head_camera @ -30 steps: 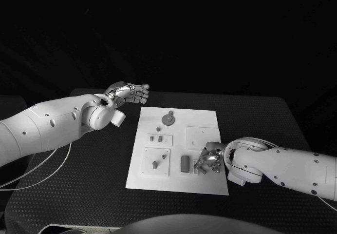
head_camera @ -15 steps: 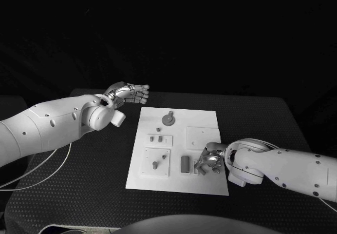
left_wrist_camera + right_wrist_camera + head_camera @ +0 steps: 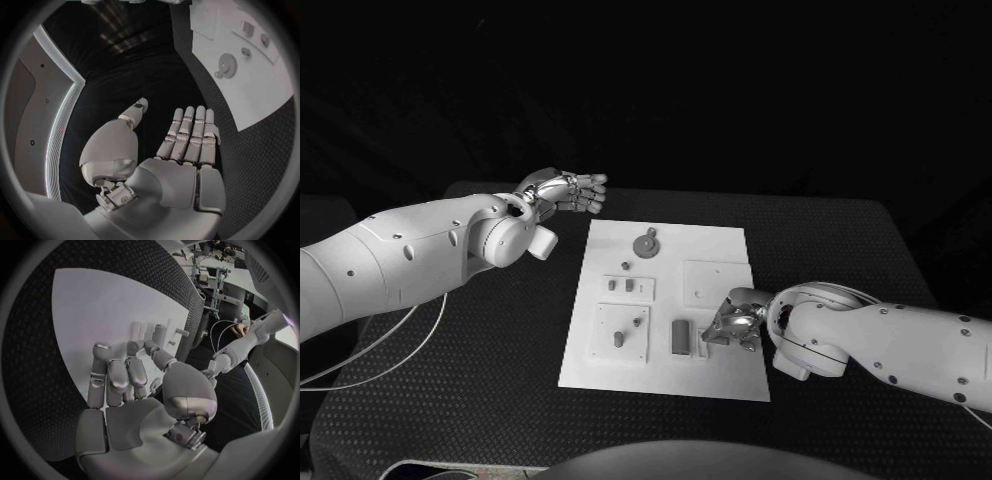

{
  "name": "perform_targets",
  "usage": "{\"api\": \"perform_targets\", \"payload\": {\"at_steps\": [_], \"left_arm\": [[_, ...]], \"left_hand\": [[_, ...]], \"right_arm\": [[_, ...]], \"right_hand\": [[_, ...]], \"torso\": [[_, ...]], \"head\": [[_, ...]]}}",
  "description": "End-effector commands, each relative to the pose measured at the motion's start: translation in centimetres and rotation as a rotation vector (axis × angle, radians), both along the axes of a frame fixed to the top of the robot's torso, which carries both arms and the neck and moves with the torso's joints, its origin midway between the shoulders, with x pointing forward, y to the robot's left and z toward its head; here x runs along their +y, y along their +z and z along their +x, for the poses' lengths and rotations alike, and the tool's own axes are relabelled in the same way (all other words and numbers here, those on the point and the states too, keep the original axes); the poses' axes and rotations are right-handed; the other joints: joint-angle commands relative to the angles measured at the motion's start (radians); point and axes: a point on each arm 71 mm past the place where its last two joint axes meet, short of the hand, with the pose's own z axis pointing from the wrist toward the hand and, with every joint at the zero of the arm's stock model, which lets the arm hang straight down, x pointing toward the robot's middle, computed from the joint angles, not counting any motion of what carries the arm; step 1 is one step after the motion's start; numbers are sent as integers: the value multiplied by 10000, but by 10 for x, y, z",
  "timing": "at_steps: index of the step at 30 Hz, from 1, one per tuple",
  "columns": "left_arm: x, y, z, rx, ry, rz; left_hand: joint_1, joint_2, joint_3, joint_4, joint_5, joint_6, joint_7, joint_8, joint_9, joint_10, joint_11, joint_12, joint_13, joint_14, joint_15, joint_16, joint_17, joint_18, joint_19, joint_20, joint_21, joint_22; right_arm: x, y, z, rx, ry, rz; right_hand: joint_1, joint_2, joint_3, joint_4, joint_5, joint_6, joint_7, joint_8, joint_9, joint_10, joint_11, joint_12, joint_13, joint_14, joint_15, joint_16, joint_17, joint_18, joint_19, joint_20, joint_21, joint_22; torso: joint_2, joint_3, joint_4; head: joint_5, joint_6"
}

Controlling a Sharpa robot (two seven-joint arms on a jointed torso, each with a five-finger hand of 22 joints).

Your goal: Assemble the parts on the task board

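The board (image 3: 711, 247) is lying flat mid-surface. Your right hand (image 3: 730, 327) is hovering over its near right part, fingers loosely curled, most likely gripping a small dark part, just beside the upright block (image 3: 681, 336). Your left hand (image 3: 568, 190) is waiting off the far left corner, fingers straight and close together, holding nothing. Treat the parts as small, rigid, light and probably smooth: they are likely to slip or tip. Pinch the block across its long flat sides, low down. Handle the gear (image 3: 646, 242) by its rim.
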Motion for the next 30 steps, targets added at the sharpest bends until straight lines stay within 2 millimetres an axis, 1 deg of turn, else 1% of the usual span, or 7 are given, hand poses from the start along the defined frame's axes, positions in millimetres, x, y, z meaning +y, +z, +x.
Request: {"api": "perform_targets", "payload": {"at_steps": [1,5,8,17,23,25,30], "left_arm": [[-2,1,0,7,-154,-119],[-2,1,0,12,-150,-116],[-2,1,0,12,-162,-118],[-2,1,-1,22,-155,-113],[-2,1,-1,26,-156,-112],[-1,1,-1,27,-137,-105],[-1,1,-1,29,-153,-109]], "left_hand": [[2,126,2,-73,-26,88,165,43,-17,70,-29,37,-11,41,-1,-56,18,85,-2,54,40,-18],[0,127,0,-75,-25,88,165,43,-18,71,-29,38,-13,42,-1,-58,20,84,-2,54,40,-20],[0,128,0,-76,-25,88,165,43,-18,72,-29,38,-15,42,-1,-59,21,84,-3,54,40,-21],[2,132,0,-82,-24,89,164,43,-19,74,-30,38,-19,42,-1,-62,24,84,-4,53,40,-23],[-1,134,-1,-83,-25,89,164,44,-20,78,-31,39,-21,43,-1,-64,26,84,-4,54,41,-24],[-1,135,-2,-84,-25,90,164,44,-21,80,-32,40,-22,43,-1,-65,27,83,-5,54,41,-25],[-2,136,-3,-86,-24,91,164,44,-21,84,-33,42,-24,43,-1,-67,29,83,-6,54,40,-26]], "right_arm": [[0,1,1,-145,-154,77],[3,0,0,70,-215,156],[5,0,-1,123,-182,188],[2,2,3,-369,-440,-69],[-1,2,4,-502,-491,-334],[-2,2,4,-618,-533,-407],[-2,3,5,-673,-559,-413]], "right_hand": [[-26,-20,-26,3,13,146,43,39,6,-8,-43,41,370,18,-83,41,11,302,-4,-17,-19,182],[-26,-24,-25,4,12,151,41,40,4,-5,-46,45,372,18,-85,43,14,302,-3,-18,-18,182],[-28,-27,-26,5,12,153,40,41,4,-8,-46,41,369,14,-86,42,4,302,-2,-19,-17,182],[-18,-52,-24,-2,13,153,37,38,-2,-17,-50,27,360,15,-92,45,11,302,-2,-24,-15,183],[-4,-94,-23,-4,13,151,35,34,-10,-26,-53,12,349,7,-96,44,-3,302,-2,-30,-13,183],[4,-109,-21,-5,13,151,34,33,-13,-22,-54,17,353,13,-97,47,12,302,-1,-33,-12,184],[12,-126,-20,-5,12,153,33,33,-15,-24,-55,12,350,9,-98,47,4,302,0,-36,-11,184]], "torso": [[1,1,-1],[3,4,0],[-1,-2,5],[-4,-7,-6],[-1,-4,13],[3,1,8],[-1,-1,-3]], "head": [[2,0],[6,-4],[-5,9],[-9,15],[-24,7],[-14,3],[-13,10]]}}
